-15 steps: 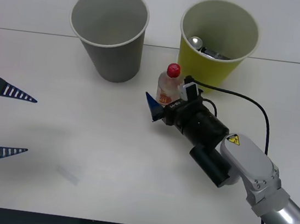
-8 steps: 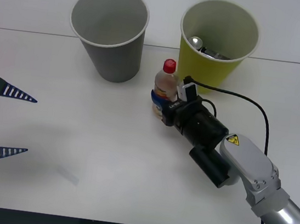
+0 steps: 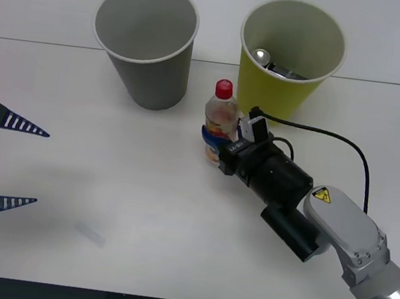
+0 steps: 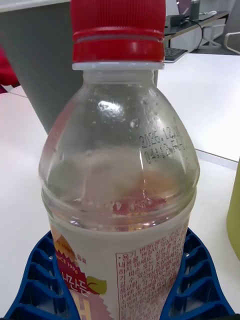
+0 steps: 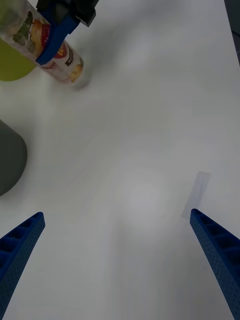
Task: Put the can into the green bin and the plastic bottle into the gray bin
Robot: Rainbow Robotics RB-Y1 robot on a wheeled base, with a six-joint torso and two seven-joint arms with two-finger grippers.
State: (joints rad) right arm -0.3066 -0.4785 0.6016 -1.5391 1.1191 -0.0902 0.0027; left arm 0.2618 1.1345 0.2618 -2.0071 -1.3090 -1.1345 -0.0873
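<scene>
The plastic bottle (image 4: 120,200) stands upright, close to the camera. Its red screw cap (image 4: 118,31) sits above a white neck ring, and the clear shoulder below carries a small stamped date code. Lower down, a pale label with red print and a fruit picture wraps the body. The right gripper (image 4: 117,280) clasps the bottle at label height: its blue ribbed fingers (image 4: 37,280) press against both sides of the label. Behind the bottle, on the side of that finger, rises the gray bin (image 4: 42,65), its wall partly hidden by the cap and shoulder. At the opposite side a sliver of the green bin (image 4: 234,215) shows beside the bottle. White table (image 4: 210,90) lies behind it.
</scene>
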